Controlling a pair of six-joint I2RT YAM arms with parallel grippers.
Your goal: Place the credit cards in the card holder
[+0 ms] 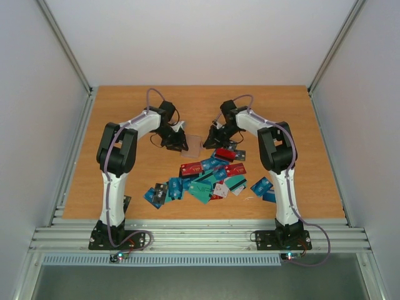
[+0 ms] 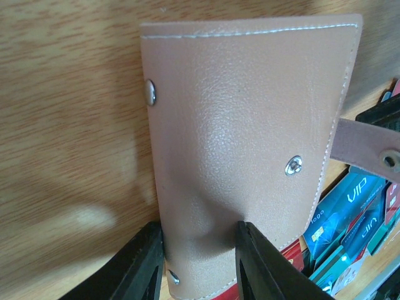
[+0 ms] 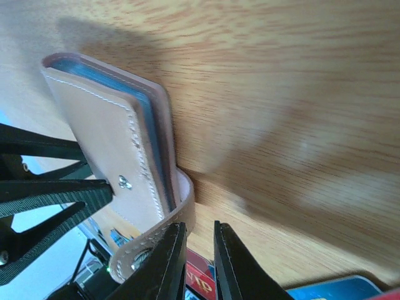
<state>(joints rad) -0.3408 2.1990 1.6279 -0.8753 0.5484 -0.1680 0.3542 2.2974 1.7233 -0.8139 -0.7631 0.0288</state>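
The tan card holder [image 1: 192,145] is held just above the table between the two arms. My left gripper [image 2: 200,256] is shut on its lower end, the fingers [image 2: 145,265] denting the leather [image 2: 244,119]. The strap [image 2: 365,140] with its snap sticks out to the right. In the right wrist view the holder [image 3: 100,137] shows edge-on with blue pockets. Its strap [image 3: 181,206] curls against the outside of one finger. My right gripper [image 3: 199,262] has a narrow gap with nothing between the fingers. The credit cards [image 1: 209,178] lie in a loose pile in front.
Blue and teal cards [image 2: 350,206] lie right beside the holder, and a red card [image 3: 200,281] lies under the right gripper. The wooden table [image 1: 125,112] has white walls on three sides. A metal rail [image 1: 200,234] runs along the near edge.
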